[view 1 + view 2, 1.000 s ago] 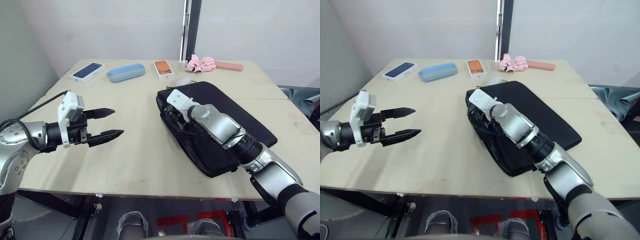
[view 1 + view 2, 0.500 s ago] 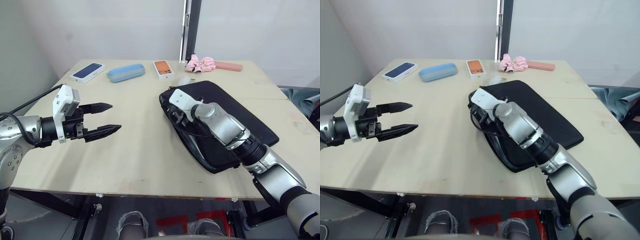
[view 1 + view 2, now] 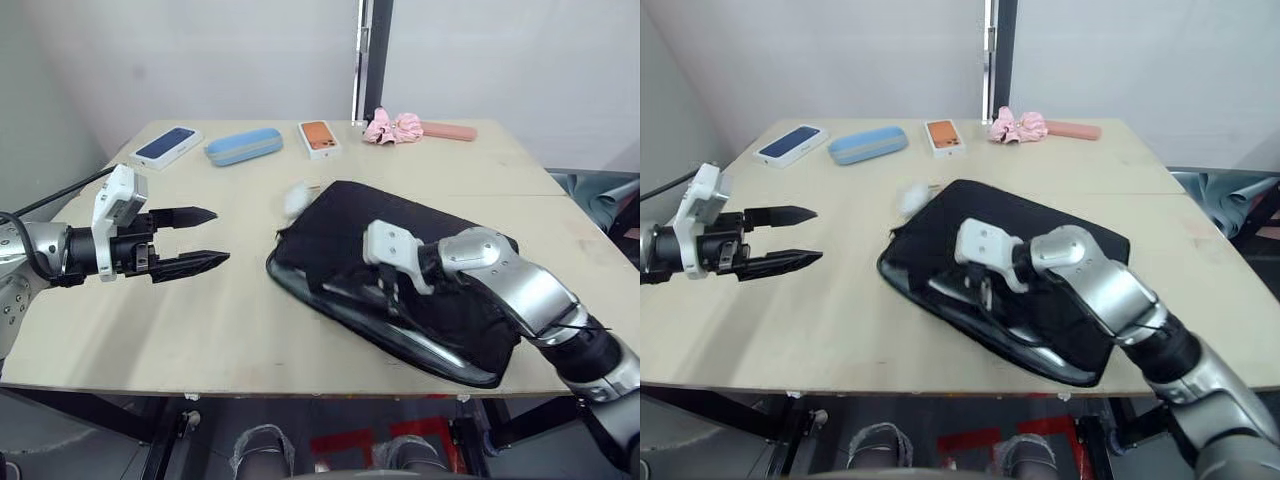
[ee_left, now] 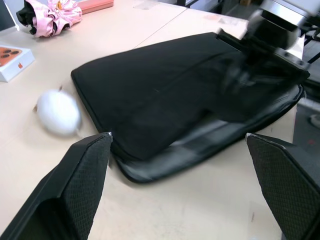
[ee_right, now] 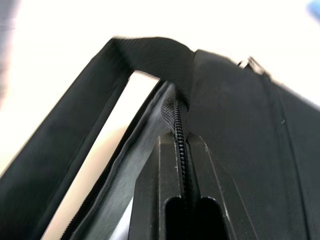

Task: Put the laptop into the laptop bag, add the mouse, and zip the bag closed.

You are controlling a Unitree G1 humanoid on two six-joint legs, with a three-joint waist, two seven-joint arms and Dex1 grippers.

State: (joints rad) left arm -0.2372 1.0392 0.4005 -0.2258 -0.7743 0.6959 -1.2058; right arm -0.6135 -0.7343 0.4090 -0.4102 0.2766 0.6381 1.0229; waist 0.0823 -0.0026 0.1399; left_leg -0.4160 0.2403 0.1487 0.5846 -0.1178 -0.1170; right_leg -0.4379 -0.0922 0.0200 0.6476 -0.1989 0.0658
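The black laptop bag [image 3: 400, 245] lies flat, slanted across the middle of the table [image 3: 250, 320]. My right gripper [image 3: 386, 290] is shut on its zipper edge [image 5: 176, 117] beside a handle strap [image 5: 75, 130], at the bag's near side. A silver-grey strip [image 4: 200, 145] shows in the gap along that edge; I cannot tell whether it is the laptop. The mouse is hidden. My left gripper [image 3: 220, 236] hovers open and empty over the table, well left of the bag.
A white fluffy-looking oval thing [image 3: 297, 197] lies at the bag's far left corner. Along the back edge lie a dark blue phone box [image 3: 168, 143], a light blue case [image 3: 243, 145], an orange phone box [image 3: 318, 138], a pink scrunchie [image 3: 393, 125] and a pink case [image 3: 448, 131].
My right gripper closed on the bag's edge and dragged it toward the front left, turning it. The white oval thing now shows beside the bag. The left gripper drifted slightly left.
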